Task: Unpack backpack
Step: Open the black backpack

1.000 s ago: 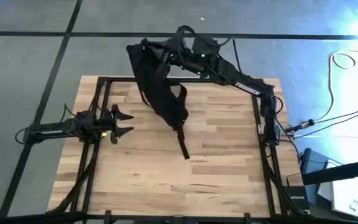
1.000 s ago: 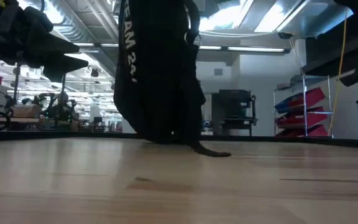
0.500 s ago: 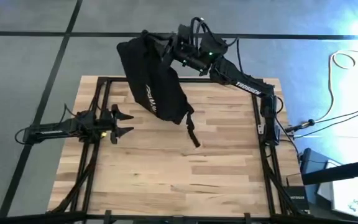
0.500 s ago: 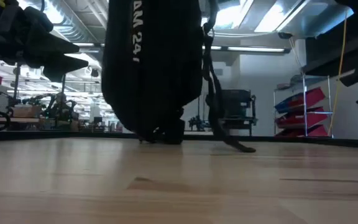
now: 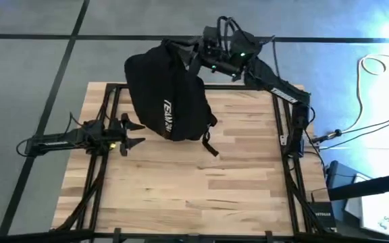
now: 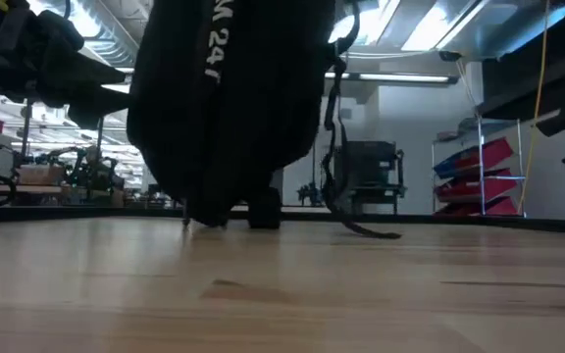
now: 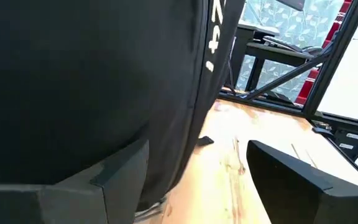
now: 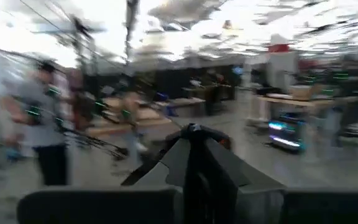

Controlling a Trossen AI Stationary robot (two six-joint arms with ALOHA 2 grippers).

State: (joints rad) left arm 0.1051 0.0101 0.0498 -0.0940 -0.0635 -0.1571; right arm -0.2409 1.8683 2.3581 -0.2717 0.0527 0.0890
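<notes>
The big black backpack with white lettering hangs over the table's far left part from my right gripper, which is shut on its top end. In the low view its rounded lower end reaches down to about table level. One loose strap trails onto the wood. My left gripper stands open at the table's left, just beside the backpack's lower side, and touches nothing. My right gripper holds the backpack by a piece of black fabric at its top end, which sticks up between the two fingers. The fingers reach in roughly level from the table's right. The backpack hangs below them, lettered side toward the table's near edge. Whether its lower end rests on the table, I cannot tell.
The bare wooden tabletop stretches from the middle to the near edge. A black metal frame runs along the table's sides. Cables lie on the floor to the right. People stand in the blurred room beyond.
My right gripper has shifted a little toward the table's right, still shut on the backpack. The backpack has turned about below it: the lettered side now shows from above, the body shows broad and round and has swung toward the left gripper. The strap's end has slid along the table.
</notes>
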